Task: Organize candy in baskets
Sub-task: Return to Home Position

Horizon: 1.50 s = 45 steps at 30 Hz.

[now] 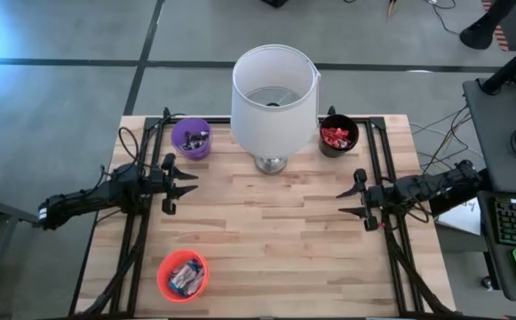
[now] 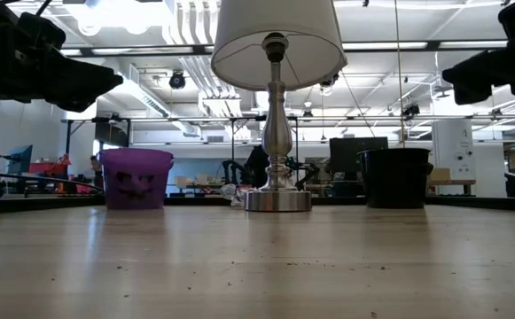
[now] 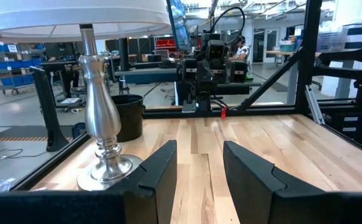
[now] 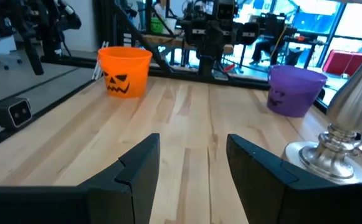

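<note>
Candy [image 1: 337, 135] sorted; left gripper [image 1: 189, 182], right gripper [image 1: 342, 203] parted.

Table [image 1: 266, 240]: the lamp [image 1: 273, 98] stands at the middle of the far edge.

Far-left basket [image 1: 176, 133]: just left of the lamp, at the far edge, candy [image 1: 195, 140] inside.

Far-right basket [image 1: 321, 140]: just right of the lamp, same row, candy inside.

Near-left basket [image 1: 162, 271]: alone at the near left corner, well apart from the other two, candy inside.

Left gripper [image 1: 191, 182]: over the left side at mid-depth, between the two left baskets, pointing inward.

Right gripper [image 1: 340, 203]: opposite it over the right side, nearer than the far-right basket.
</note>
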### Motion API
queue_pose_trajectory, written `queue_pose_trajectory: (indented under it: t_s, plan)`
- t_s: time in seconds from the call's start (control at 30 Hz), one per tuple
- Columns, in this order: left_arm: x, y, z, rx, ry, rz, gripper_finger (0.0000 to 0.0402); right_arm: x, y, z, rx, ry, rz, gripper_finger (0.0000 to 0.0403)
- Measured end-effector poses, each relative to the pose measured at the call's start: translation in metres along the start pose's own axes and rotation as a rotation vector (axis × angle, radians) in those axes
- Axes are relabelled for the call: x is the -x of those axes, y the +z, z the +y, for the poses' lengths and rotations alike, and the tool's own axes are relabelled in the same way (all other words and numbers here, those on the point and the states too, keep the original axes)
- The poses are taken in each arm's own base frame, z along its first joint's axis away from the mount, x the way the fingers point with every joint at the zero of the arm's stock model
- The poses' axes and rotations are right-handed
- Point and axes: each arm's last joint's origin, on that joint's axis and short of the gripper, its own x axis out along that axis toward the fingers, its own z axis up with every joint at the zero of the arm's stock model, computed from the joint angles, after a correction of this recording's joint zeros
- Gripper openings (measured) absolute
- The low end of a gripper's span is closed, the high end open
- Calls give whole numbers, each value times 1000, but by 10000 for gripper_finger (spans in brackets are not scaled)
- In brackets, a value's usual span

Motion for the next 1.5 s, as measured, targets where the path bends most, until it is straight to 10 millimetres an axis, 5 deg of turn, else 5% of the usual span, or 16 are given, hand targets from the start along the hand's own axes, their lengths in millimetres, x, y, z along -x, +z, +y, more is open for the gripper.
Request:
queue_pose_trajectory:
  t_s: [1.5]
  plan:
    - [0, 0, 0, 0, 0, 0, 114, -5, 2, 3, -7, 64, -182, 178]
